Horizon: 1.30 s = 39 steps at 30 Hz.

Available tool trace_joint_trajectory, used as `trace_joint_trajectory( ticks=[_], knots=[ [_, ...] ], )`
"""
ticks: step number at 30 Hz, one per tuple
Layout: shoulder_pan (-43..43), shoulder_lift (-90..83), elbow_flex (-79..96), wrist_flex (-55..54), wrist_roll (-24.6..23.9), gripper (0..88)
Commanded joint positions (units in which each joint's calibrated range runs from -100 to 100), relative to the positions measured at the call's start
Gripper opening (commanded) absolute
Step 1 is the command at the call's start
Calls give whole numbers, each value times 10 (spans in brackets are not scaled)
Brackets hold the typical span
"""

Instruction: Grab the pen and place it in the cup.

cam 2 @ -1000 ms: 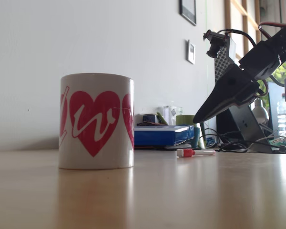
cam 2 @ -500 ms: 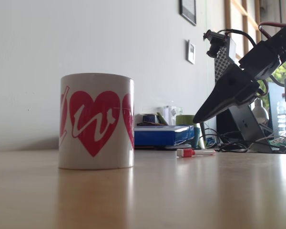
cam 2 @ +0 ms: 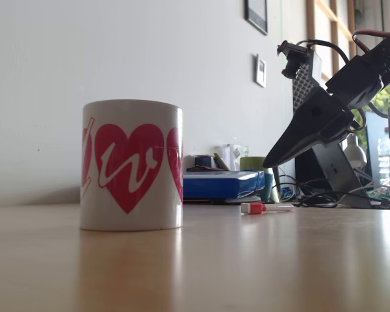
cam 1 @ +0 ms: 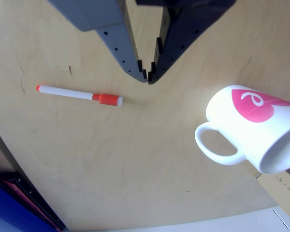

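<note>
The pen lies flat on the light wooden table, white with an orange-red cap pointing right; in the fixed view the pen rests far back on the table. The cup stands upright at the right of the other view, its handle turned toward the pen; in the fixed view the cup fills the near left, showing pink heart emblems. My gripper hangs in the air above the table between pen and cup, shut with nothing in it. From the side the gripper points down-left, well above the pen.
A blue box, a green container and tangled cables crowd the far side of the table. The table's edge curves along the lower left of the other view, with a blue object beyond it.
</note>
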Motion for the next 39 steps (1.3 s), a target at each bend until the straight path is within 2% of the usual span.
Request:
trace_joint_trajectory(
  ticks=[1,11,13,15,18,20,21,28,34,36,39],
  knots=[
    [-5,-11,3,-5,1,15],
    [-5,-11,3,-5,1,15],
    [-5,-11,3,-5,1,39],
    [-5,-10,3,-9,-3,145],
    [-3,-10,3,-9,-4,369],
    [-5,-9,3,-13,-4,457],
    [-5,-4,3,-22,-4,470],
    [5,21,-12,-102,2,470],
    [24,264,-125,-239,-5,470],
    [29,367,-186,-276,-25,470],
    [47,498,-306,-282,-86,476]
  ],
)
